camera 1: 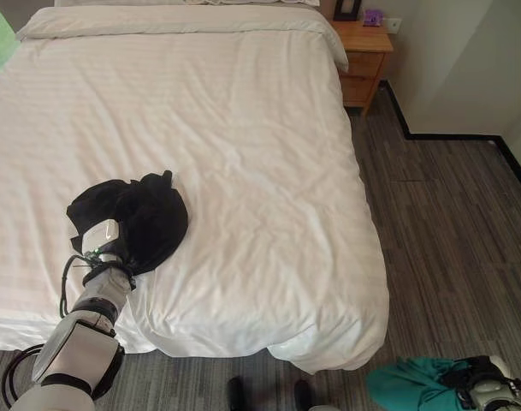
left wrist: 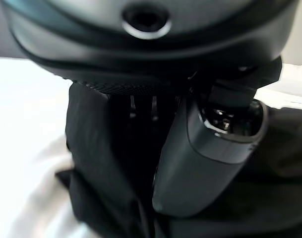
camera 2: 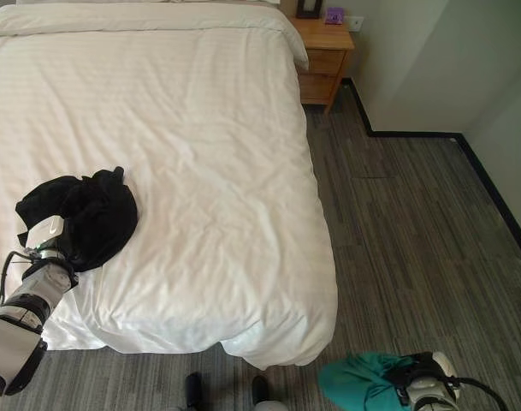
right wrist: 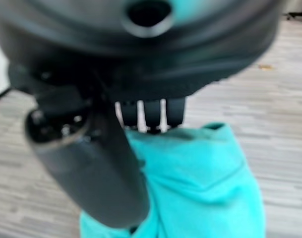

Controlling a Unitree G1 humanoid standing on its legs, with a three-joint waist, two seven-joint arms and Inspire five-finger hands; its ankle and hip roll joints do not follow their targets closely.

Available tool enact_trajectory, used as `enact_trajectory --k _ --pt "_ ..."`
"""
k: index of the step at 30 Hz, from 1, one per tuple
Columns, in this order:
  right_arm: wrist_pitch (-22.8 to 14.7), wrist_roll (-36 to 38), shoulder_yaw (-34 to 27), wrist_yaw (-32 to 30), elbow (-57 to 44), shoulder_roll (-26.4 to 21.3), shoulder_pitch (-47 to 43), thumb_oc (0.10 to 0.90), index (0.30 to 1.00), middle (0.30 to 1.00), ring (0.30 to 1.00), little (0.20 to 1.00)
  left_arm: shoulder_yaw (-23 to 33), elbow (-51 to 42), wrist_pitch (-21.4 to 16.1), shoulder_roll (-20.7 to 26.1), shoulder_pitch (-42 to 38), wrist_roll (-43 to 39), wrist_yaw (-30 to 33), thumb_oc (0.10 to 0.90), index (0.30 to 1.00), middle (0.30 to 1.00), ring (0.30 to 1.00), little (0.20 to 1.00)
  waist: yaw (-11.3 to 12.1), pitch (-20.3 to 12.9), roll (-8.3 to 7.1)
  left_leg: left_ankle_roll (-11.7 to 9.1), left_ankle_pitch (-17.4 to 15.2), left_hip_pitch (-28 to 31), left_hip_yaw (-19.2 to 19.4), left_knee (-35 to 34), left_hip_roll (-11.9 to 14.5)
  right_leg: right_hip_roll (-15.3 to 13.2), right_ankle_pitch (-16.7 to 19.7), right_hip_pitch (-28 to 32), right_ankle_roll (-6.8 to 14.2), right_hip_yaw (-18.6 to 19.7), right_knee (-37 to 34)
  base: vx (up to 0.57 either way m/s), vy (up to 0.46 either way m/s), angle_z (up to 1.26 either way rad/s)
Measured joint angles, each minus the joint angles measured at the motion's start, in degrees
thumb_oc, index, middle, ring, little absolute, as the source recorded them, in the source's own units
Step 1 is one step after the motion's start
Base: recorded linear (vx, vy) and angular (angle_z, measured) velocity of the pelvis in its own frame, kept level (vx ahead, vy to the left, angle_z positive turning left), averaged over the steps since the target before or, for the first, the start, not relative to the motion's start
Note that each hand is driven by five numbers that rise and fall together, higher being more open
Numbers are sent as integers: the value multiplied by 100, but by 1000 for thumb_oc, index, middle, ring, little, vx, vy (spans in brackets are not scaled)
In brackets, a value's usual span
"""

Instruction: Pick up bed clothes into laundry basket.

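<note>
A wide bed with a white striped duvet (camera 1: 226,128) fills most of the room above grey wood-plank flooring (camera 1: 448,223), with a small wooden nightstand (camera 1: 364,64) at its far corner. A crumpled black garment (camera 1: 145,214) lies near the bed's near-left edge, the left hand (left wrist: 200,158) buried in it, grip impossible to tell. The right hand (right wrist: 91,168) clutches teal cloth (right wrist: 200,183) low over the floor.

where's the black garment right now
The black garment lies bunched on the white bed near its foot edge, on the robot's left, with the left hand on it.
</note>
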Motion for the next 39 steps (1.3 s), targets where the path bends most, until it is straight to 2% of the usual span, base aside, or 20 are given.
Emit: enact_trajectory --k 7,9,11,14,15,17,18,20,22,24,25,26,27,29,33,34,35,36,37,39 --pt "-55 -20 -7 -26 32 -412 -162 400 300 300 300 300 -202 -555 -9 310 40 299 10 400 300 300 300 300 53 28 -5 -10 15 168 -70 2 33 36 0 207 1 -90 -2 -61 -100 4" --pt "-73 -49 -64 -35 28 -541 -163 400 300 300 300 300 -234 -1045 -8 495 111 365 42 400 300 300 300 300 71 72 -23 -32 30 254 -105 1 41 48 -5 314 5 -199 -4 -79 -107 15" --pt "-119 -61 -351 -68 4 -660 -158 400 300 300 300 300 -99 -2139 -23 899 415 354 259 400 300 300 300 300 147 106 -26 -55 46 278 -186 1 70 87 -7 361 6 -252 -4 -87 -38 12" --pt "-154 -64 -514 -116 -26 -808 -162 400 300 300 300 300 538 -3626 -132 1242 998 170 490 400 300 300 300 300 317 239 -5 -75 73 358 -266 10 86 121 -8 461 6 -304 -1 -260 -76 4" --pt "-175 -63 -576 -144 -54 -865 -169 400 300 300 300 300 1160 -4513 -271 1265 1515 55 688 400 300 300 300 300 416 310 -29 -121 105 359 -285 53 82 129 -3 440 -6 -263 8 -438 -99 -9" --pt "-84 -65 -395 -248 -372 -743 -386 400 300 300 300 300 2436 -6060 -601 1118 2532 -330 1214 400 300 300 300 300 563 687 -424 -578 407 162 -828 580 -140 -187 -17 336 -215 -223 221 -321 -20 -31" --pt "-3 -71 -265 -359 -618 -702 -500 400 300 300 300 300 2799 -6440 -675 949 2809 -411 1434 400 300 300 300 300 726 784 -555 -641 430 97 -1176 904 -227 -275 0 228 -238 -9 385 -181 47 -77" --pt "-137 -102 -197 -463 -1172 -701 -549 400 300 300 300 300 3057 -6761 -719 669 3056 -510 1734 400 300 300 300 300 903 833 -557 -649 192 3 -1514 1479 -303 -280 17 254 -244 186 450 -209 72 -62" --pt "-234 -204 -209 -511 -1841 -570 -501 400 300 300 300 300 3466 -7299 -724 193 3131 -626 1985 400 300 300 300 300 1062 810 -491 -435 -634 -114 -2032 2683 -391 -219 -13 241 -226 593 536 -263 195 -70" --pt "-276 -407 -553 -615 -2750 -414 -88 400 300 300 300 300 3540 -7807 -818 -22 3162 -702 2066 400 300 300 300 300 795 711 -364 -407 -1356 199 -2228 2593 -181 -43 115 173 -138 641 506 -135 117 -43" --pt "-319 -501 -643 -710 -3094 -342 -12 400 300 300 300 300 3553 -8004 -914 -116 3157 -671 2090 400 300 300 300 300 712 627 -254 -229 -1445 506 -2185 1971 -44 59 87 17 -71 677 614 -220 144 -18" --pt "-361 -590 -618 -714 -3123 -297 -14 400 300 300 300 300 3446 -8066 -1004 -38 2990 -577 1980 400 300 300 300 300 557 627 -249 -122 -1430 706 -2107 1271 85 129 5 -268 55 732 910 -363 223 -43" --pt "-271 -643 -667 -700 -3086 -168 15 400 300 300 300 300 3252 -8046 -1000 -1 2892 -507 1902 400 300 300 300 300 487 619 -436 -74 -1250 755 -1915 1053 -15 -8 27 -472 206 720 1077 -721 244 -44" --pt "-199 -940 -894 -942 -3464 132 444 400 300 300 300 300 2805 -7789 -927 -120 2888 -441 1936 400 300 300 300 300 417 554 -570 127 -938 1053 -1652 563 -223 -233 69 -706 484 623 1308 -623 110 -63" --pt "-168 -1294 -600 -1127 -3823 427 800 400 300 300 300 300 2049 -7034 -701 -222 2788 -255 1738 400 300 300 300 300 94 581 -646 275 -809 1107 -1184 530 -586 -510 768 -843 773 408 979 -444 131 -90" --pt "192 -1374 -1214 -922 -5445 670 1740 400 300 300 300 300 1885 -7032 -572 -341 2777 -229 1591 400 300 300 300 300 28 666 -541 357 -842 1137 -836 565 -596 -523 733 -887 750 191 1014 -548 198 -80" --pt "198 -1404 -1411 -925 -6350 712 2306 400 300 300 300 300 1929 -7087 -555 -450 2847 -186 1514 400 300 300 300 300 -5 715 -472 386 -823 1215 -761 470 -615 -587 512 -956 646 -245 1272 -550 147 -82" --pt "-175 -1695 -1440 -1041 -7150 618 2890 400 300 300 300 300 2006 -7096 -543 -492 3034 -128 1500 400 300 300 300 300 -169 788 -368 460 -798 1397 -637 310 -628 -608 366 -1058 603 -355 1677 -303 103 -94" --pt "-189 -1869 -1466 -1036 -7432 663 2958 400 300 300 300 300 2040 -7009 -473 -580 3026 -83 1441 400 300 300 300 300 -265 812 -312 569 -854 1394 -283 358 -569 -620 -44 -1300 630 -313 2650 -532 145 -120" --pt "-172 -2084 -1449 -1032 -7471 628 2916 400 300 300 300 300 1943 -6902 -446 -809 2958 -7 1418 400 300 300 300 300 -222 758 -178 702 -987 1415 168 460 -417 -764 -473 -1462 619 -343 4034 -418 72 -111"
